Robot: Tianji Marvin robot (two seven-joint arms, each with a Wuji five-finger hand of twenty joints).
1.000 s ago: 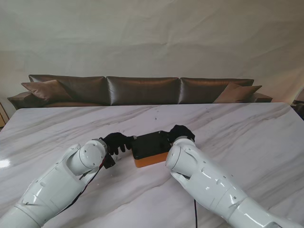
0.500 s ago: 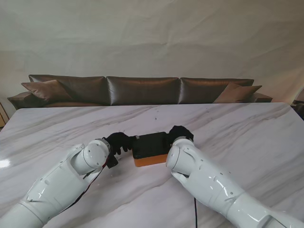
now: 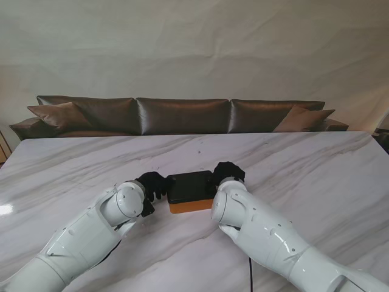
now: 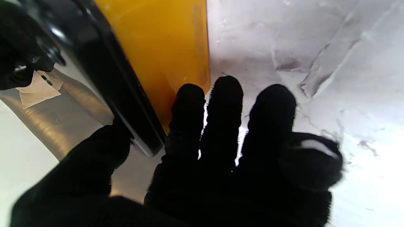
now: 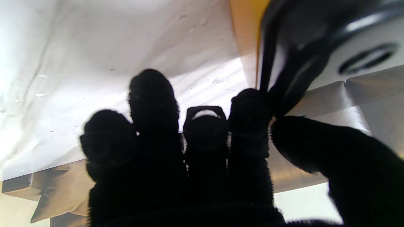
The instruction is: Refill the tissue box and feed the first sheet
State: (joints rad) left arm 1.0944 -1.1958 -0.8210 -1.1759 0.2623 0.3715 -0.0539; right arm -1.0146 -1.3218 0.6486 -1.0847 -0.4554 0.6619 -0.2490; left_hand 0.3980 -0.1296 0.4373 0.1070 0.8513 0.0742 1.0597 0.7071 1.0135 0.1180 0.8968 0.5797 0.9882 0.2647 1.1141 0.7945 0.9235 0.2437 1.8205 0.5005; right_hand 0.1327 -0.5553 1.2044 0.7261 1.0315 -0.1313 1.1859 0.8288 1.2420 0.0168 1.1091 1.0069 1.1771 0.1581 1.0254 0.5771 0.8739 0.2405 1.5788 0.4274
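Tissue box [image 3: 191,191] is seen near the middle of the white marbled desk [image 3: 316,170], between the two arms. A glossy black lid [image 3: 191,185] with rounded corners is set over an orange base [image 3: 192,207], of which only a narrow strip along the nearer side is shown in the stand view. A slot opening in the lid is caught in the right wrist view [image 5: 366,58].

The left robot hand [image 3: 152,184], gloved in black, is placed at the left end of the box. In its wrist view the thumb [image 4: 107,148] is pressed on the black lid's edge [image 4: 126,104] and the fingers [image 4: 221,107] are laid against the orange wall [image 4: 164,50], so the end is clamped. The right robot hand [image 3: 228,172] is placed at the right end; its index fingertip [image 5: 249,107] and thumb [image 5: 315,142] are closed on the lid's corner [image 5: 290,78], the other fingers spread apart.

Most of each hand is seen beyond the white forearms in the stand view. A brown sofa [image 3: 182,115] is seen beyond the desk.
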